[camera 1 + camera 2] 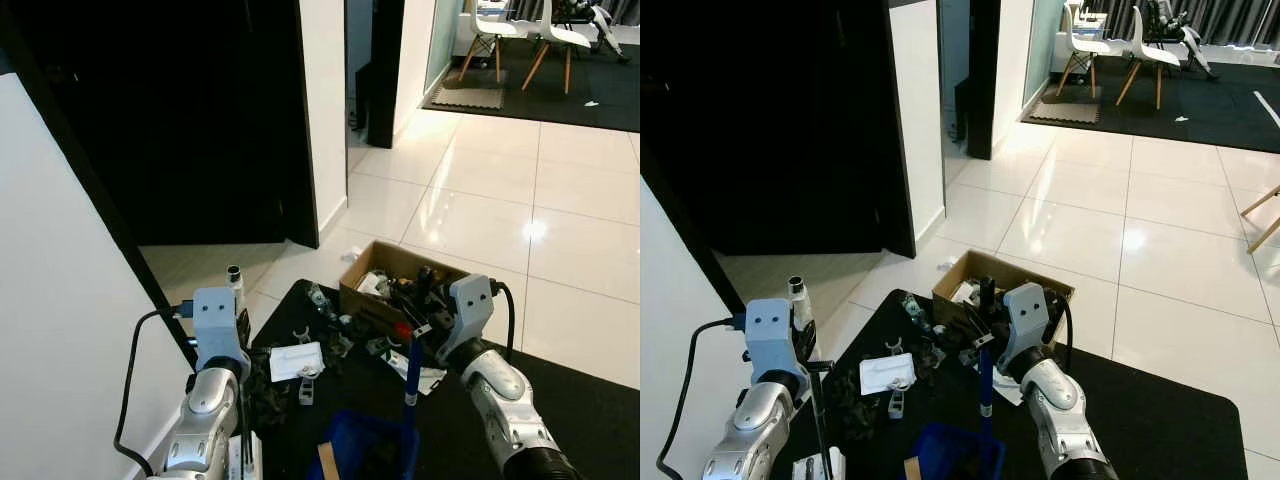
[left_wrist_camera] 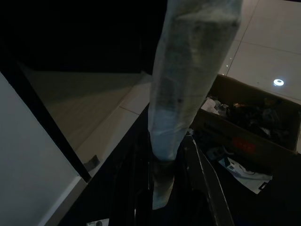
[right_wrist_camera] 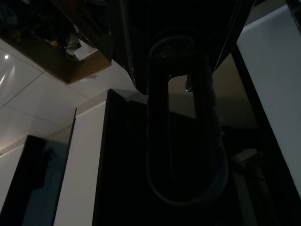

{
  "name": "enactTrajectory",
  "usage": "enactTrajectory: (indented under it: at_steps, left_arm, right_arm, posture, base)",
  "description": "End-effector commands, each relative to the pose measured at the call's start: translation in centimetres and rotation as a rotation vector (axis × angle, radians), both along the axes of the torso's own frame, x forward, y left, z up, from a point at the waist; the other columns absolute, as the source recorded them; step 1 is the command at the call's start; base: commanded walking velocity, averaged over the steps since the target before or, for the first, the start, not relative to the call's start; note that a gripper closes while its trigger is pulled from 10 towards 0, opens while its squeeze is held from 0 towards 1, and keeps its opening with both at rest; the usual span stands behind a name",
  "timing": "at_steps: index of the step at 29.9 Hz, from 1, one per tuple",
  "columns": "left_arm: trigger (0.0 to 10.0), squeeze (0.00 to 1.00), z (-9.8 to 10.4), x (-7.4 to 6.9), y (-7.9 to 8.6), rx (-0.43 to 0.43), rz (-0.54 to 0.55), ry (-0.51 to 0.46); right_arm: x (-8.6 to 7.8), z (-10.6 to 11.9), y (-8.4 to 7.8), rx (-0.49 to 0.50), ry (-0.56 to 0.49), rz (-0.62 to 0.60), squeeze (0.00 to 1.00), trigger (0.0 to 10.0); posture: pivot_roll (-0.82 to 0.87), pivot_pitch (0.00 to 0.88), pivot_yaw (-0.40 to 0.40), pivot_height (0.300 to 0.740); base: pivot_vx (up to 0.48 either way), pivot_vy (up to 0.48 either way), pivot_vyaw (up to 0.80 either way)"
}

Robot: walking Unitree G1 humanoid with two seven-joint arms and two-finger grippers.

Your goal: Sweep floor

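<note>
— Looking down from the head, what does the robot have in hand?

— Two sweeping tools. The right pincer (image 1: 428, 325) is closed around a blue handle (image 1: 412, 372), which ends below in a blue dustpan (image 1: 366, 446) sitting on the black mat (image 1: 590, 400). A small red patch shows on the cardboard box behind the top of the handle.

— Which way does that handle run?

— Nearly upright, leaning a little; its long axis goes from the pincer down toward the robot's feet, with the pan at the low end.

— And the left side?

— The left pincer (image 1: 805, 352) grips a thin dark pole (image 1: 819, 420) that runs almost straight up and down beside the white wall (image 1: 50, 300). Its top end, wrapped in pale, grubby plastic, is the broom handle (image 2: 188, 75) seen from the wrist, where it crosses the frame lengthwise. A pale cap pokes up just above the pincer in the head views.

— Where is all this?

— At the near edge of the mat, just before a dark doorway (image 1: 180, 110). A cardboard box (image 1: 385, 262) full of dark odds and ends stands on the mat's far edge, touching the white tiles (image 1: 480, 210). A white scrap of paper (image 1: 296, 360) and small bits lie scattered between box and dustpan.

— Farther off?

— White chairs (image 1: 520, 30) on a dark rug, well apart.
</note>
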State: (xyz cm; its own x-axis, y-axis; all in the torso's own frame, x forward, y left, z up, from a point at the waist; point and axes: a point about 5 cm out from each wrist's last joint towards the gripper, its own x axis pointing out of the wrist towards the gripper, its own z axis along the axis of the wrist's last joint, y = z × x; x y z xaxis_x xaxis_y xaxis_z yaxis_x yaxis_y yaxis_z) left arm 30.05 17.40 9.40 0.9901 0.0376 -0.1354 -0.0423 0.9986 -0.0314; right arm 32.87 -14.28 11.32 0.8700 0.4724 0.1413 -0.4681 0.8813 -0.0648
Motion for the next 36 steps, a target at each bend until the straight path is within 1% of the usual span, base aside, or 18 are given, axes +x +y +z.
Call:
enactTrajectory:
  at_steps: [1, 7, 13, 36]
  left_arm:
    - [10.0, 0.00, 0.46, 0.24, 0.03, 0.023, 0.004, -0.027]
    - [10.0, 0.00, 0.57, 0.27, -0.03, 0.026, 0.001, -0.036]
    - [10.0, 0.00, 0.69, 0.33, -0.17, 0.030, -0.007, -0.048]
    - [10.0, 0.00, 0.79, 0.35, -0.33, 0.028, -0.015, -0.062]
  right_arm:
    - [0.16, 0.87, 0.23, -0.003, -0.050, 0.008, 0.00, 10.0]
    - [0.18, 0.86, 0.19, -0.003, -0.049, 0.005, 0.00, 10.0]
    - [0.18, 0.83, 0.18, -0.004, -0.048, 0.004, 0.00, 10.0]
    - [0.15, 0.73, 0.13, -0.005, -0.045, 0.000, 0.00, 10.0]
  posture:
    - [0.01, 0.075, 0.069, 0.740]
    - [0.01, 0.075, 0.071, 0.740]
    - [0.01, 0.075, 0.071, 0.740]
    - [0.01, 0.074, 0.073, 0.740]
  base:
    - [0.000, 0.000, 0.00]
    - [0.000, 0.000, 0.00]
    - [0.328, 0.000, 0.00]
    - [0.478, 0.000, 0.00]
